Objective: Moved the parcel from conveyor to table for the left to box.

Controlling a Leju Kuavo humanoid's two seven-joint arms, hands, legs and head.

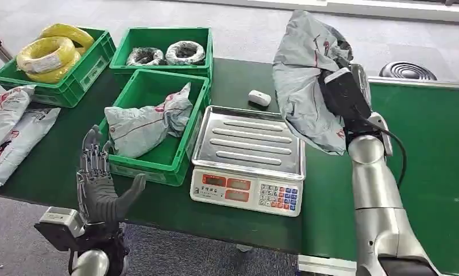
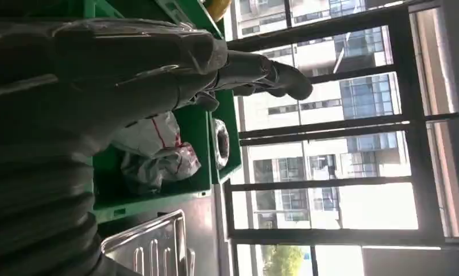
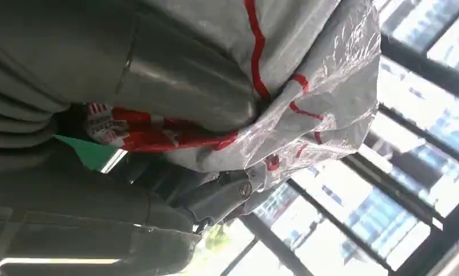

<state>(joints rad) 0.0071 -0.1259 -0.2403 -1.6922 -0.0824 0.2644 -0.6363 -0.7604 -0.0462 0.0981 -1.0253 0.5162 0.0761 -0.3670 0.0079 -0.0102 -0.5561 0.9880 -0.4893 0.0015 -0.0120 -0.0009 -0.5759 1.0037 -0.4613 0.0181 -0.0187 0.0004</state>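
Abt halfway, I'd judge: right hand (image 1: pixel 346 86) grips the grey parcel (image 1: pixel 305 75) lifted off the conveyor (image 1: pixel 434 149), hanging over the surface (image 1: pixel 232 80) edge, not yet set down; left hand (image 1: pixel 100 178) waits released, fingers apart, just before the green box (image 1: pixel 158 167)

Right arm (image 1: pixel 376 190): smooth silver tubular segments, with a black box-shaped wrist module and a black cable looping along its 3 o'clock side. Left hand (image 1: pixel 100 184): dark grey segmented fingers and thick grey thumb above a grey-topped black wrist block; right hand (image 3: pixel 158 75): glossy grey thumb, ribbed cover, one visible screw.
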